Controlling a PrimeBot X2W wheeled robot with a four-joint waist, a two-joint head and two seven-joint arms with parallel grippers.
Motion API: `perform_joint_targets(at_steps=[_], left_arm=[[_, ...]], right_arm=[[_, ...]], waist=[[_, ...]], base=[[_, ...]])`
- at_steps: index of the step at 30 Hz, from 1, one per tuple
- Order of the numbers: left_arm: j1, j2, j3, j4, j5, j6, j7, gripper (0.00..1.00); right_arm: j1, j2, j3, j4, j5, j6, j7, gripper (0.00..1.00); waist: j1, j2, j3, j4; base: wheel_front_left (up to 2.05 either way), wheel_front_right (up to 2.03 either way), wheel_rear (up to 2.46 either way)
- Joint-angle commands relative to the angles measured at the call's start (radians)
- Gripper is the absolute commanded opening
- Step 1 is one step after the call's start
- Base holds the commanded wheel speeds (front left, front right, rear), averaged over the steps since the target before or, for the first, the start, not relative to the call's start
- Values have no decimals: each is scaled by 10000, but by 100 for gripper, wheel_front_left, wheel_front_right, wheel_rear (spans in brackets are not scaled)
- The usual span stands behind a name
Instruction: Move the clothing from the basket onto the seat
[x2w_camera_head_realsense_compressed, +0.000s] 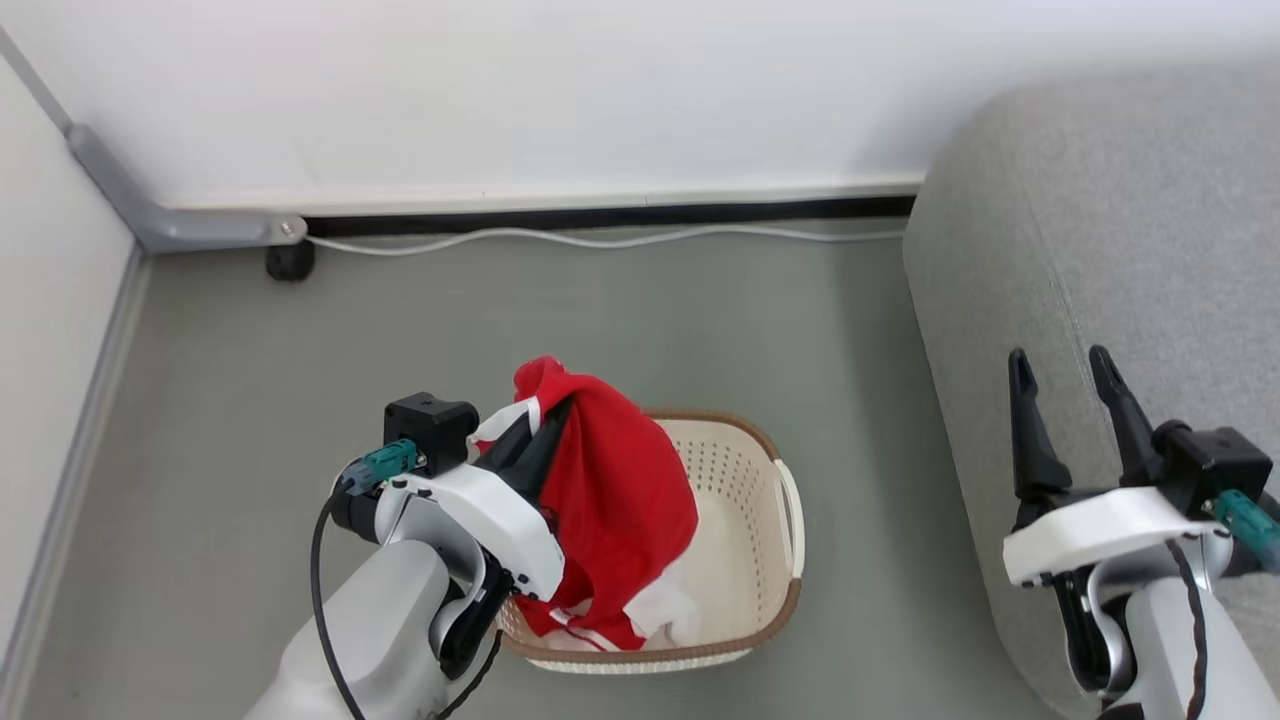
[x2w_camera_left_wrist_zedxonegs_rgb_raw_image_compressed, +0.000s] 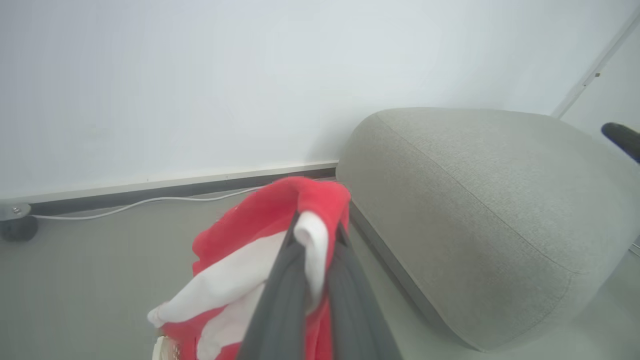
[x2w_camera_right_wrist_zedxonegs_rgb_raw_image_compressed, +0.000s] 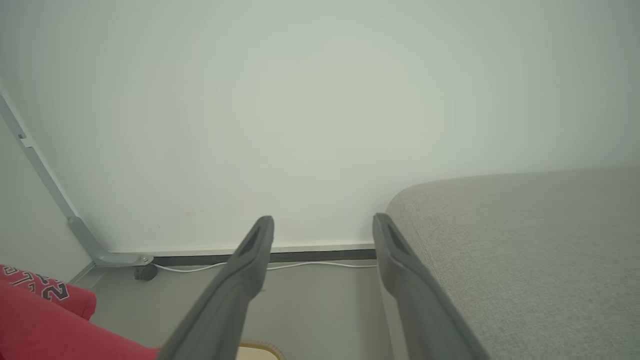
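Red shirt (x2w_camera_head_realsense_compressed: 620, 500) is clamped in the closed left gripper (x2w_camera_head_realsense_compressed: 555, 410) and held above the laundry basket (x2w_camera_head_realsense_compressed: 788, 600), hem hanging inside. Right gripper (x2w_camera_head_realsense_compressed: 1059, 354) is held open, empty. Transfer onto the sofa cushion (x2w_camera_head_realsense_compressed: 1100, 220) is not yet done.

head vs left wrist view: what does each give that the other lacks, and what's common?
Head view: the basket's inside, with the clothing's lower end hanging into it, and the right end effector, open, over the seat's edge. Left wrist view: a close look at the left end effector shut on a white trim fold of the clothing. Both: red clothing, grey seat, white cable along the wall.
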Motion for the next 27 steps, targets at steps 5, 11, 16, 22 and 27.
perform_joint_targets(at_steps=[5, 11, 16, 22, 27], left_arm=[[36, 267, 777, -777, 380, -10, -133, 0], [-77, 419, 1018, -1386, 594, -10, -133, 0], [-374, 596, 1190, -1972, 741, -10, -133, 0], [-1024, 837, 963, -2492, 756, -10, -133, 0], [-1516, 1018, 848, -2622, 694, -10, -77, 0]], right_arm=[[382, -77, 180, -93, -18, 69, -59, 100], [699, -96, 174, -23, -28, 69, -59, 100], [806, -90, 178, -25, -39, 69, -59, 100], [915, -64, 159, -47, -50, 69, -59, 100], [912, -48, 155, -39, -42, 69, -59, 100]], waist=[[0, -1, -811, 268], [0, -1, -1162, 295], [0, -1, -1288, 275], [0, -1, -1356, 316], [0, -1, -1323, 312]], base=[[0, 0, 0], [0, 0, 0], [0, 0, 0], [0, 0, 0], [0, 0, 0]])
